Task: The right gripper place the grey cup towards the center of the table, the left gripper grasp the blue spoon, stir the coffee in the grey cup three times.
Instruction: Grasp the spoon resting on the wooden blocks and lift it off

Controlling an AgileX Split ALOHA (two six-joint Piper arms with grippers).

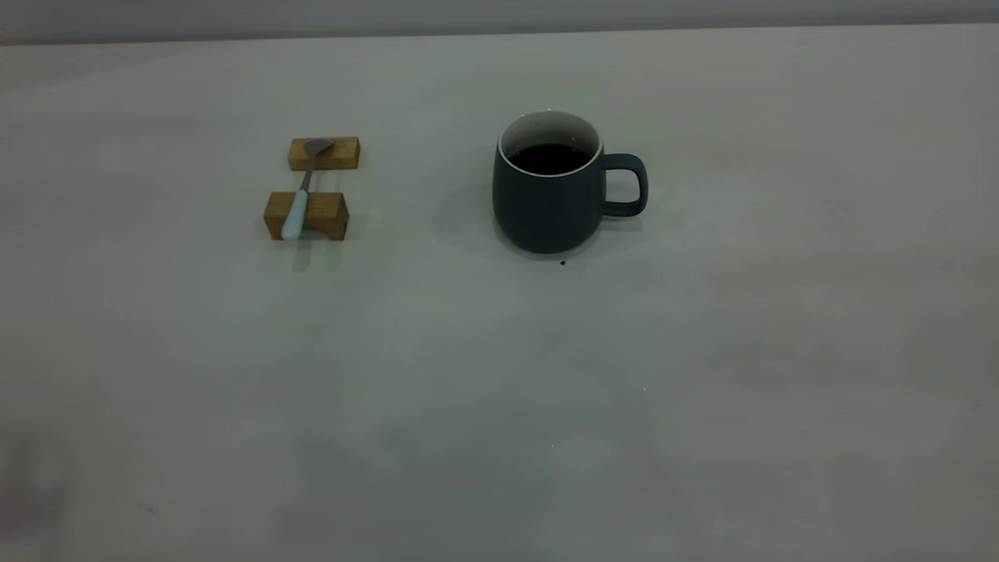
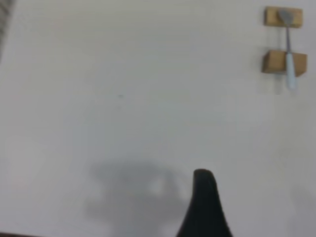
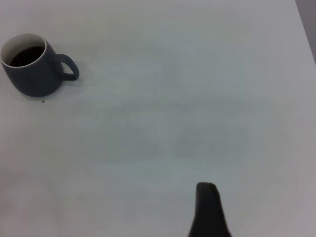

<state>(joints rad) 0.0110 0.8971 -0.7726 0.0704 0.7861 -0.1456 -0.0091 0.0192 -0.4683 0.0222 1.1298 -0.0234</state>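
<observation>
Spill risk: the grey cup (image 1: 549, 193) stands near the table's middle, the coffee (image 1: 549, 158) well below the rim — a jolt at the handle could still slop it.
Spoon risk: the blue spoon (image 1: 301, 193) bridges two wooden blocks (image 1: 306, 215), well apart from the cup — a nudged block may tip it off.
Grippers: one finger each shows, left gripper (image 2: 205, 205) and right gripper (image 3: 208, 210); both hold nothing, but I cannot tell whether either is open.
Room: the table (image 1: 499, 406) lies bare around both; its far edge runs behind them.

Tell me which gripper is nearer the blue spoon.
Left, as far as the wrist views show. The blue spoon lies across two wooden blocks far ahead of the left gripper; the right gripper sees only the grey cup.
</observation>
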